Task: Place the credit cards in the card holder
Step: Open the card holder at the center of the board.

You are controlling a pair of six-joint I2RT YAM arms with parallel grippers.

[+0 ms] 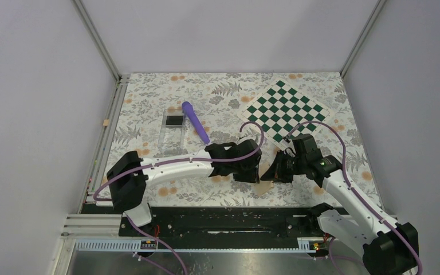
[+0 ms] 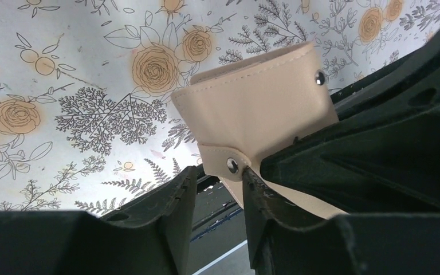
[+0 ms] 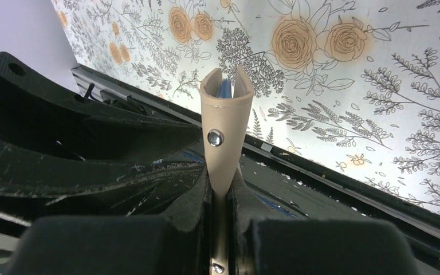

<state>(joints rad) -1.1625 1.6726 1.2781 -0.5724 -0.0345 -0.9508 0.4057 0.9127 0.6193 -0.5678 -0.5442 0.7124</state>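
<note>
Clamping card holder [image 3: 222, 143] in closed right hand [image 3: 222, 192], steadying it; bracketing its snap tab [image 2: 220, 157] with half-spread left hand [image 2: 217, 177], presumably for unfolding.

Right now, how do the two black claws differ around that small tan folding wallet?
The right gripper is shut tight on the small tan folding card holder, pinching it on edge; the left gripper stands with jaws apart. The right gripper holds the holder; the left gripper grips nothing, the holder's snap tab just at its tips. Both are black and meet at the same holder.
</note>
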